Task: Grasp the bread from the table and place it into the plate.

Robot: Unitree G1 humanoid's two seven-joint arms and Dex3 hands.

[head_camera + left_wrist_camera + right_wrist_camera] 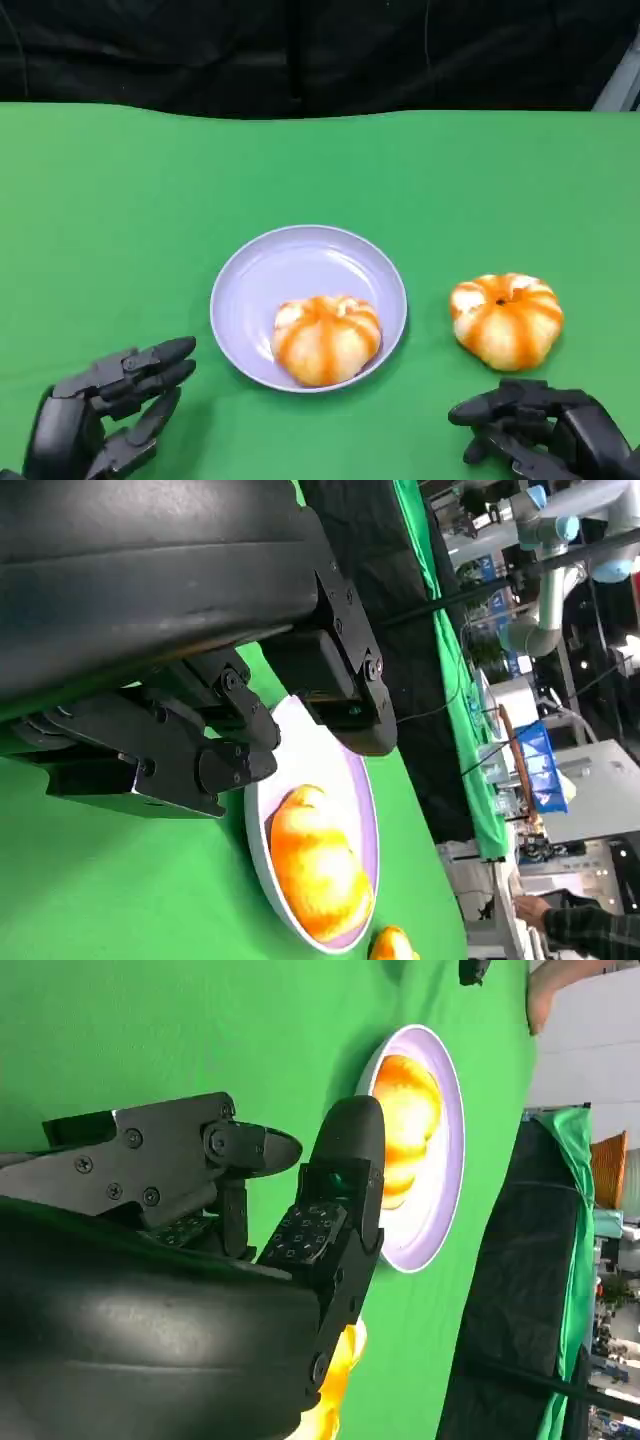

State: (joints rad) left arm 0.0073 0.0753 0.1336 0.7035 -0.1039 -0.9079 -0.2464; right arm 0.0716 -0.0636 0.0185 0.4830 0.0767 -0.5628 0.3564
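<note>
Lying just beyond empty, half-closed right hand [545,435]: bread [506,320], right of plate [250,290]

**Open cloth all round, one bun already in the dish**

The bread [507,320] lies alone on the tabletop [120,220], bare cloth on every side; the right hand [540,432] sits near at its 6 o'clock. At its 9 o'clock, the plate [262,268] carries another bun [326,338] at 5 o'clock, upper half free.

One bread [326,339] in plate [262,272] — another bread [506,320] beside.
</note>
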